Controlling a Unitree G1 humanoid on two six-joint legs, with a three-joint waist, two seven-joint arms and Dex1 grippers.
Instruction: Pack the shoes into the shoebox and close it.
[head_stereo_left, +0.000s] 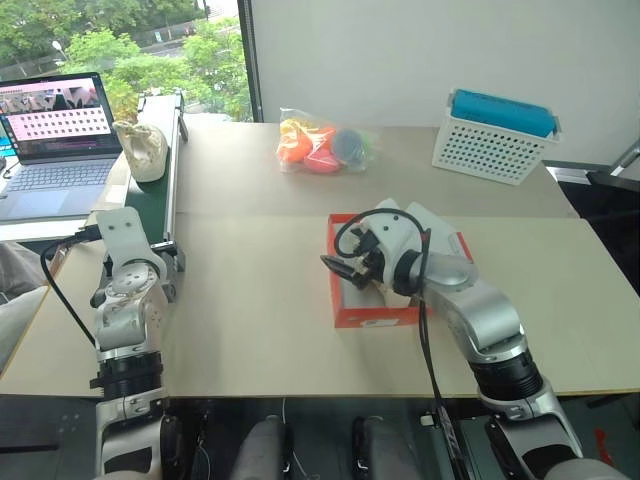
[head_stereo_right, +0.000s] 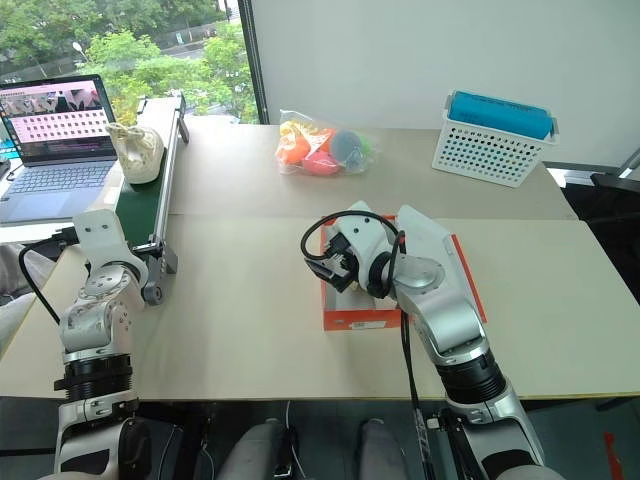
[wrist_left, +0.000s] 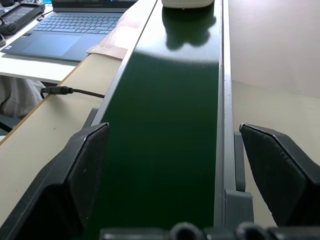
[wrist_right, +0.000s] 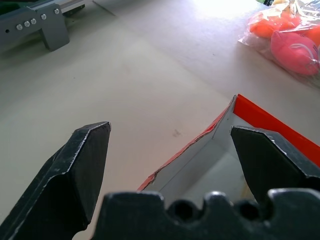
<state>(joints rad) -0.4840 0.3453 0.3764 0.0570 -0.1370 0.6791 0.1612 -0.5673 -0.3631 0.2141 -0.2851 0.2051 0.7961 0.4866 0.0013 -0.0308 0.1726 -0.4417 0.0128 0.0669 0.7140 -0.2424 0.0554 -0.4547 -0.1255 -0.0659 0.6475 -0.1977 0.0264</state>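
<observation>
One cream shoe (head_stereo_left: 140, 150) stands on the far end of a dark green conveyor belt (wrist_left: 170, 100) at the table's left; its sole edge shows as the shoe (wrist_left: 182, 2) in the left wrist view. My left gripper (wrist_left: 173, 131) is open, low over the belt's near end and well short of the shoe. The orange-red shoebox (head_stereo_left: 372, 316) sits open at mid table, its white inside (wrist_right: 210, 165) showing. My right gripper (wrist_right: 170, 130) is open above the box's near left corner, holding nothing. My right arm hides most of the box's inside.
A clear bag of colourful balls (head_stereo_left: 325, 145) lies at the back middle. A white perforated basket (head_stereo_left: 492, 140) with a blue item stands at the back right. An open laptop (head_stereo_left: 55, 130) sits on a side table left of the belt.
</observation>
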